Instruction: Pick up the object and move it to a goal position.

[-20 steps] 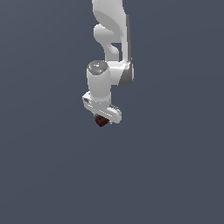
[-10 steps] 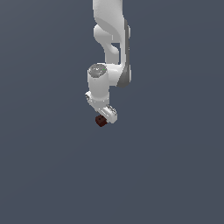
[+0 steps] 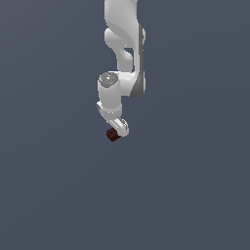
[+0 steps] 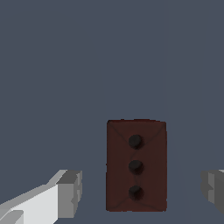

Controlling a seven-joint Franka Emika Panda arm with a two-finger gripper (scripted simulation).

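The end effector (image 3: 117, 130) is white and smooth, with rounded shapes, and it points down from the one white arm (image 3: 124, 44). In the wrist view its two fingers (image 4: 65, 192) are grey, blocky pads with flat faces, and they stand spread apart, one on each side of the object (image 4: 136, 165), with a gap on both sides, so they do not touch it. The object is one dark red block, matte, with straight edges. In the wrist view its face looks like a rectangle, longer than wide, with faint diagonal creases and three small dark round spots in a row along its middle. In the exterior view it (image 3: 113, 135) shows as a small maroon shape just at the tip of the end effector, partly hidden by it. All around is a plain grey-blue surface (image 3: 195, 185), flat and without texture.
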